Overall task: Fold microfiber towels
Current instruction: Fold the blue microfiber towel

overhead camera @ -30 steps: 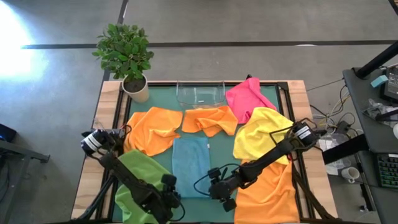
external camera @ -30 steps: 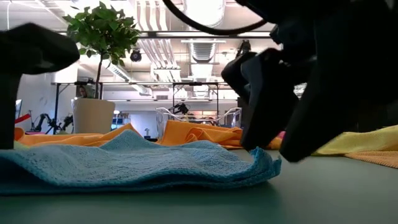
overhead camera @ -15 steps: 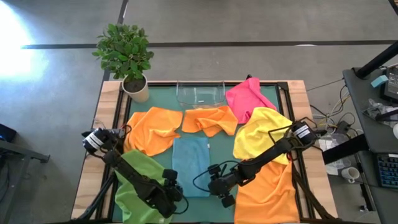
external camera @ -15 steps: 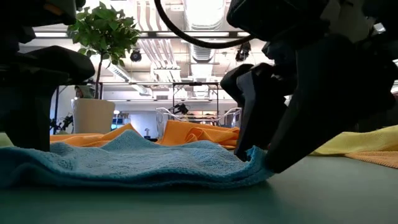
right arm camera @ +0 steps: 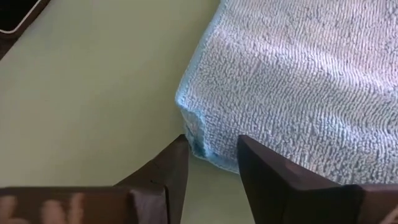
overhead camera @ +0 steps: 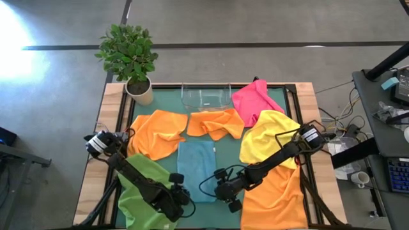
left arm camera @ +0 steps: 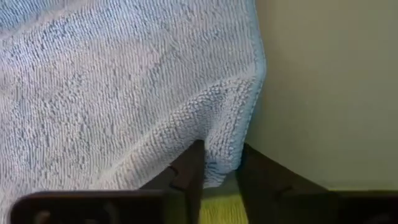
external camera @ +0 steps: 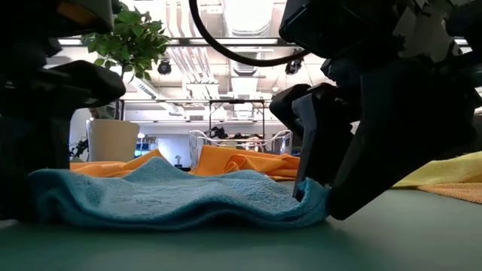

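Note:
A light blue towel point(overhead camera: 196, 167) lies spread flat on the green mat at the middle of the table. My left gripper point(overhead camera: 181, 191) is at its near left corner, shut on it. At the towel's near right corner point(right arm camera: 198, 142), my right gripper point(overhead camera: 221, 189) stands open, one finger on either side of the corner. Around the towel lie two orange towels point(overhead camera: 156, 133) point(overhead camera: 216, 122), a pink one point(overhead camera: 252, 99), a yellow one point(overhead camera: 268, 144), a third orange one point(overhead camera: 273, 198) and a green one point(overhead camera: 137, 182). My left gripper pinches the light blue towel's near left corner point(left arm camera: 221, 163) between its two fingers, slanting down from the near side. The cloth bunches into a ridge point(left arm camera: 211, 109) just ahead of the fingers, and the rest of the towel lies on the mat. My right gripper straddles the near right corner; whether its fingers point(right arm camera: 179, 149) touch the cloth, I cannot tell.
A clear plastic tray point(overhead camera: 206, 96) stands at the table's far edge, and a potted plant point(overhead camera: 131, 57) at the far left corner. Bare green mat shows near the front edge between the two grippers point(overhead camera: 201, 214). Cables trail over the table's right edge.
My left gripper has moved toward the far edge onto the blue towel's near left corner, and that end of the towel has drawn in and bunched up. The near right corner now stands between my right gripper's fingers instead of lying free beside them.

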Controlling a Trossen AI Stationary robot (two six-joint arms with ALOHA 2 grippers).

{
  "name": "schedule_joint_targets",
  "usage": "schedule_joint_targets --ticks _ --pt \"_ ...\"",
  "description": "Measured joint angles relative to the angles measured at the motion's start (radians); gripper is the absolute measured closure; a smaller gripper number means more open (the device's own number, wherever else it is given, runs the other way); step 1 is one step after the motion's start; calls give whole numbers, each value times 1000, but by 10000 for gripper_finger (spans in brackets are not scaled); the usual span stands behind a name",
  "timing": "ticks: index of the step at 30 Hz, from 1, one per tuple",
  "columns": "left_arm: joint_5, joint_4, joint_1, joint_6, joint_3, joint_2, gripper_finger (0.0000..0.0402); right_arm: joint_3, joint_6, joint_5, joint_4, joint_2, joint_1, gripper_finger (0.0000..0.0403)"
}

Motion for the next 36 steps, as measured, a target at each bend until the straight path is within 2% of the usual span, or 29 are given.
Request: schedule_joint_targets --ticks 6,11,16,22,27,31,36 --pt "9 14 2 0 0 0 394 0 8 -54 2 0 -1 336" --pt "15 16 9 -51 2 0 394 0 22 -98 2 0 -1 389" --pt "54 15 13 -77 6 -17 394 0 69 -126 -8 -1 -1 394" --pt "206 14 25 -77 54 -42 393 -1 110 -130 -44 -32 -1 394" --pt "249 13 31 -77 115 -44 393 4 181 -122 -77 -97 6 394" --pt "253 -71 31 -78 160 -45 393 5 255 -44 -84 -152 18 394" --pt "227 -264 38 -133 202 -53 393 5 306 77 -132 -169 7 394"
